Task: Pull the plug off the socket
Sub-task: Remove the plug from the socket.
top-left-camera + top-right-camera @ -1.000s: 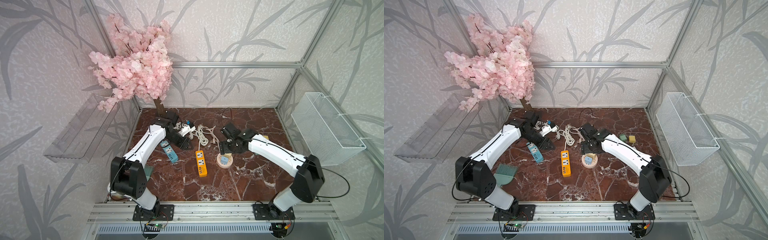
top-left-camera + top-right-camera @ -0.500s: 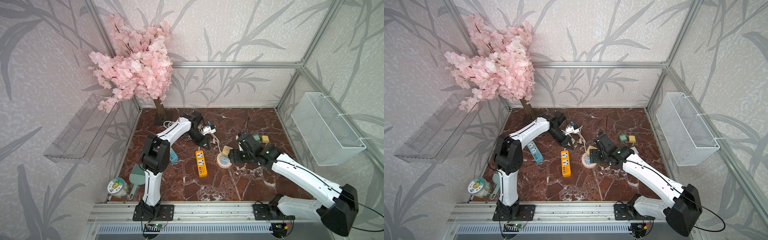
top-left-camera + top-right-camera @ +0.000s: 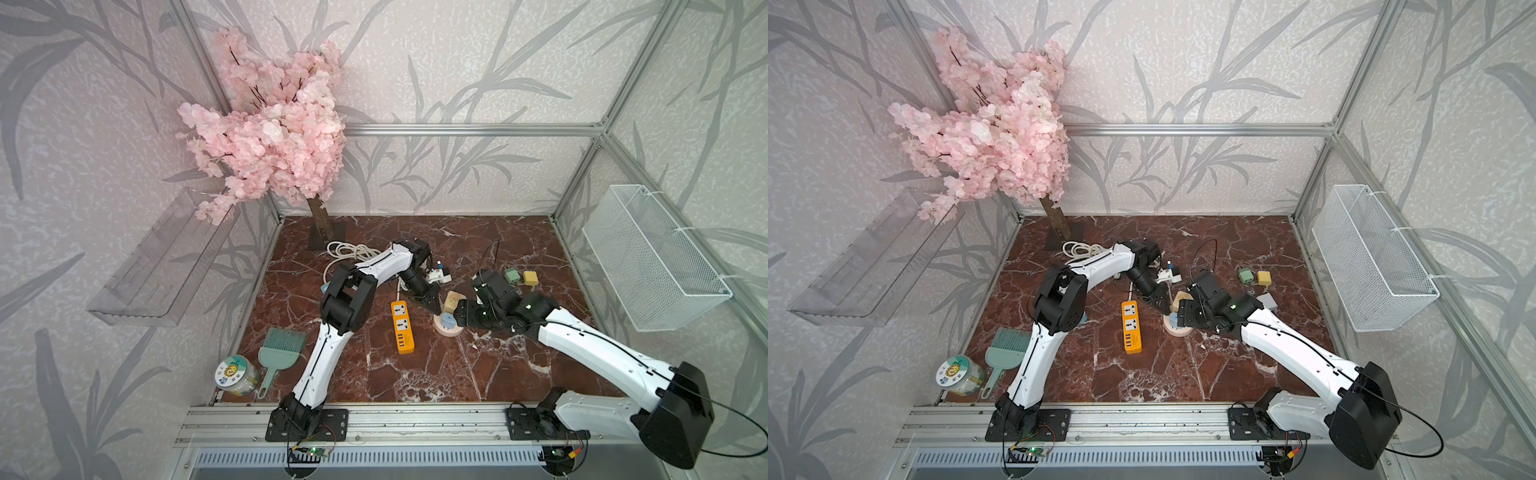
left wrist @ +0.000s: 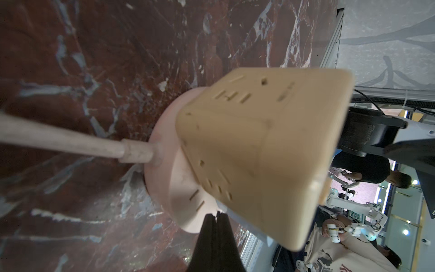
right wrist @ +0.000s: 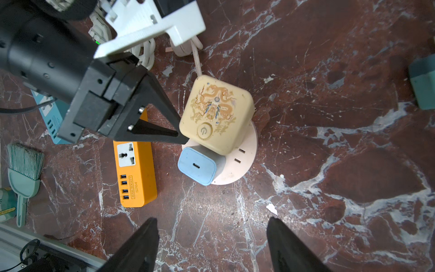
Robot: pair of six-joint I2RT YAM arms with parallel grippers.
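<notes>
Blue is the colour to watch: the blue plug (image 5: 197,164) is seated in the round socket (image 5: 244,162), a pink disc lying flat on the marble tabletop (image 5: 329,70), and it stands right at the disc's edge. Sharing that disc is a cream cube adapter (image 5: 217,113) (dragon print and a power button on top), just beside the plug.

The left gripper (image 5: 186,141) is angled in from the side, jaws pressed together with nothing between them. Its pointed tip is at the cube's lower corner, just above the plug. From the left wrist view the closed tip sits by the disc's rim, though I cannot tell whether it touches.

The right gripper (image 5: 211,223) hovers over the plug with its fingers (image 5: 146,235) spread well apart, holding nothing, bare marble showing between them.

An orange power strip (image 3: 402,326) lies near the disc on the left arm's side. A pale cable (image 4: 70,141) runs out of the disc's rim.
</notes>
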